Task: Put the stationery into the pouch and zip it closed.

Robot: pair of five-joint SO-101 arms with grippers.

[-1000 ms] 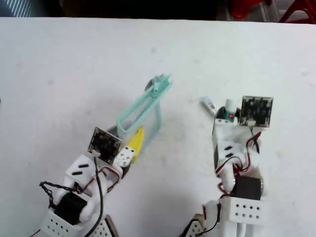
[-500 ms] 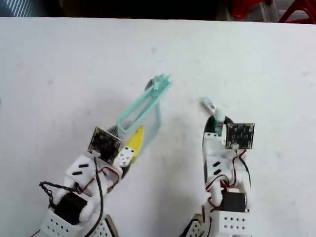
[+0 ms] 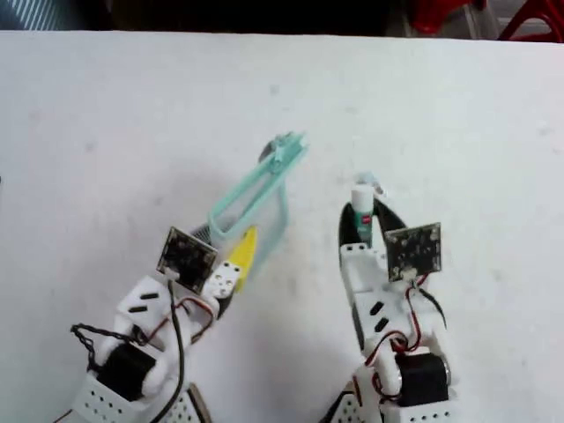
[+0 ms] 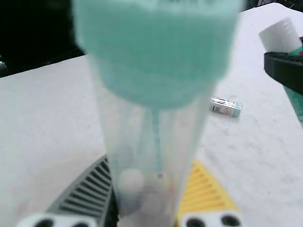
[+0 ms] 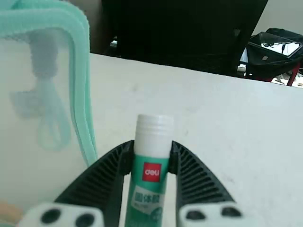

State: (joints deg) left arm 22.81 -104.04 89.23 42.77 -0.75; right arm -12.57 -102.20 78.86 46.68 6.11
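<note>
While the left gripper (image 3: pixel 225 244) is clenched on the near end of a clear plastic pouch with teal edging (image 3: pixel 256 198), that pouch stands on edge about the middle of the white table (image 3: pixel 132 106). It slants away from the gripper toward the far edge, with its teal zip pull (image 3: pixel 284 152) at the far end. A grey finger (image 4: pixel 87 191) and a yellow finger (image 4: pixel 206 191) press the pouch from either side.

To the right of the pouch and apart from it, the right gripper (image 3: pixel 366 220) grasps a green glue stick with a white cap (image 3: pixel 361 204). The cap pokes out past the fingertips toward the far edge. Just beyond the cap, a small white-and-blue wrapped block (image 3: pixel 372 185) lies flat on the table.
</note>
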